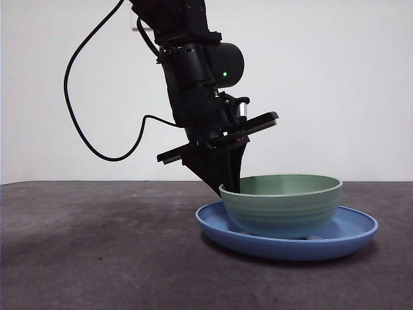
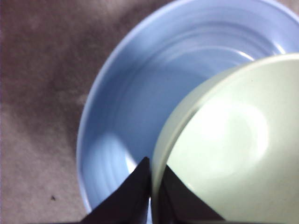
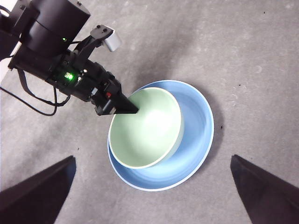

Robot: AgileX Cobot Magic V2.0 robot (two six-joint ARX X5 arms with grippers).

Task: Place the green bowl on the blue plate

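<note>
The green bowl sits in the blue plate, toward the plate's left side. My left gripper comes down from the upper left and is shut on the bowl's left rim, one jaw inside and one outside. The left wrist view shows its jaws pinching the bowl's rim over the plate. My right gripper is open and empty high above, looking down on the bowl, the plate and the left gripper.
The plate stands on a dark grey mottled table before a white wall. The left arm's black cable loops out to the left of the arm.
</note>
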